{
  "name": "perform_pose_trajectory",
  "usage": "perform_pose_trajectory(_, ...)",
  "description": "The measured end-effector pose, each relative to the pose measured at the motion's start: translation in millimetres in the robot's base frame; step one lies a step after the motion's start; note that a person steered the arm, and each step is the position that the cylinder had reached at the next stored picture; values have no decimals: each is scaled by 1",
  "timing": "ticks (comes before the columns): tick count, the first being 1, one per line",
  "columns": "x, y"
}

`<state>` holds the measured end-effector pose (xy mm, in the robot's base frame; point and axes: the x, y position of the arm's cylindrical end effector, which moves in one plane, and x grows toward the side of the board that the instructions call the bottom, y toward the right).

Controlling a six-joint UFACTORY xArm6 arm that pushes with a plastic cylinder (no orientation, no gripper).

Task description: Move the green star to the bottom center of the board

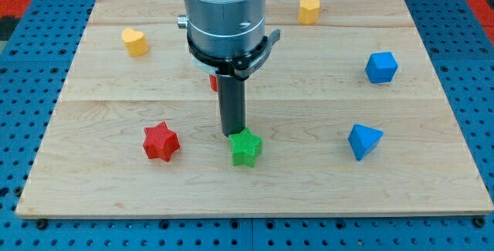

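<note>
The green star lies on the wooden board a little below the middle, near the view's centre. My tip stands right behind the star's upper left edge, touching or nearly touching it. The rod comes down from the large grey arm body at the view's top centre.
A red star lies left of the green star. A small red block is mostly hidden behind the rod. A yellow heart is at upper left, a yellow block at the top, a blue cube and a blue wedge at right.
</note>
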<state>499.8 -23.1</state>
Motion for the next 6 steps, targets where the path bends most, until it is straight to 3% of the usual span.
perform_pose_trajectory(2, -3, -3)
perform_pose_trajectory(3, 17, -18)
perform_pose_trajectory(4, -12, 0)
perform_pose_trajectory(5, 9, 41)
perform_pose_trajectory(6, 14, 40)
